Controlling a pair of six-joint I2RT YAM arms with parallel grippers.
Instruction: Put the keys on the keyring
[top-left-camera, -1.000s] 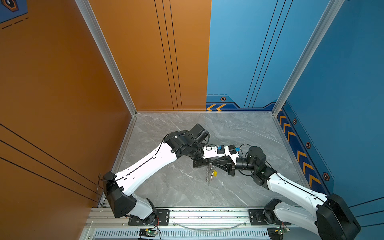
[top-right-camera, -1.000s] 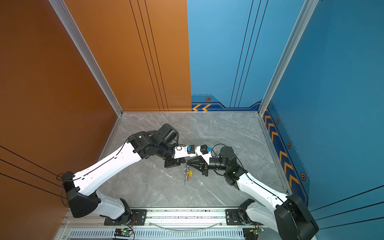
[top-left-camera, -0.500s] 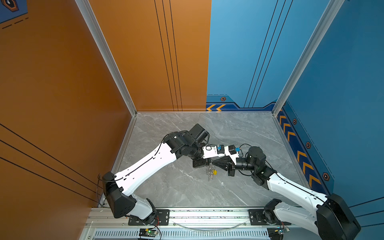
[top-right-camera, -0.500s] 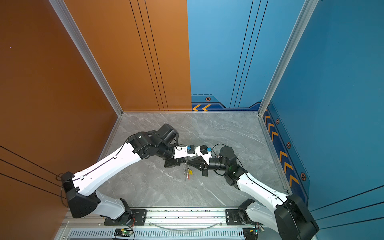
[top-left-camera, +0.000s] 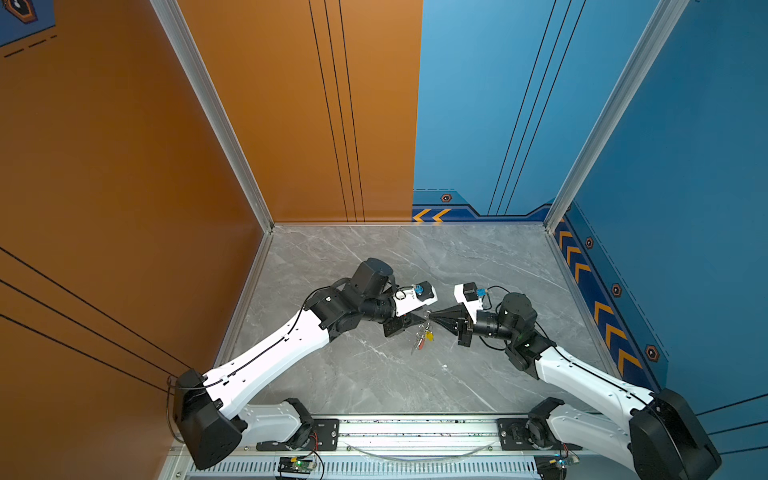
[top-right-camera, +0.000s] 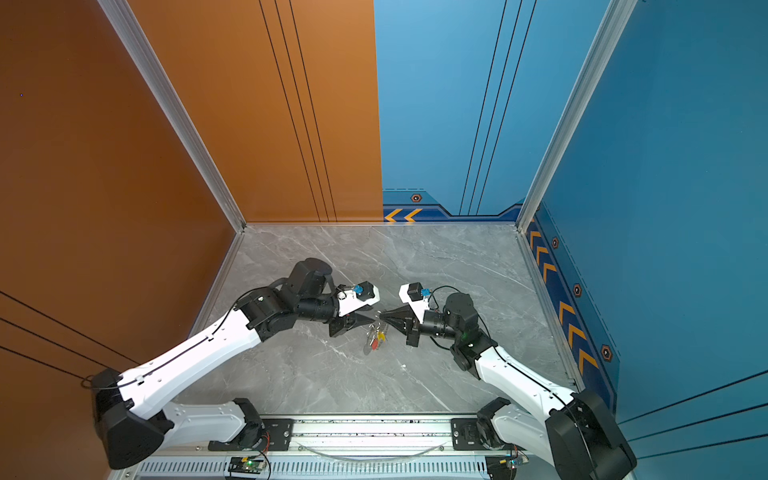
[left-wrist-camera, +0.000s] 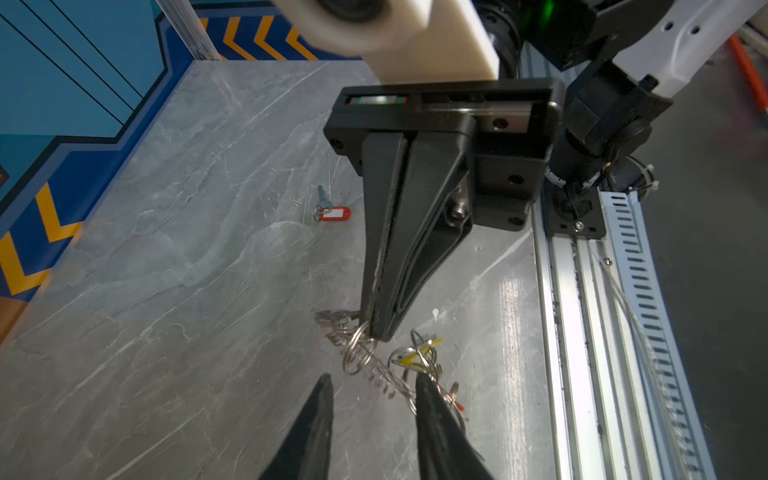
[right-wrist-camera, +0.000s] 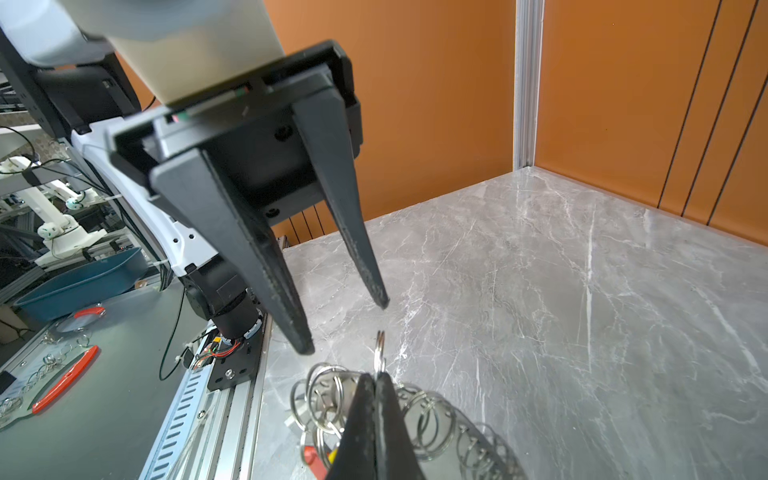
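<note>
Both top views show, mid-frame, our right gripper clamped on the keyring, the keys hanging under it, while our left gripper stands parted just beside, holding nothing.

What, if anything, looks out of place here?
One key with a red tag lies alone on the table, apart from the ring bundle held by the shut right gripper. The left gripper is open, empty.

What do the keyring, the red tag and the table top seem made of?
The keyring: probably polished steel; silvery, bright glints. The red tag: likely smooth plastic, with a white label window. The table top: grey with white veins, slightly glossy; stone or laminate, unclear.
</note>
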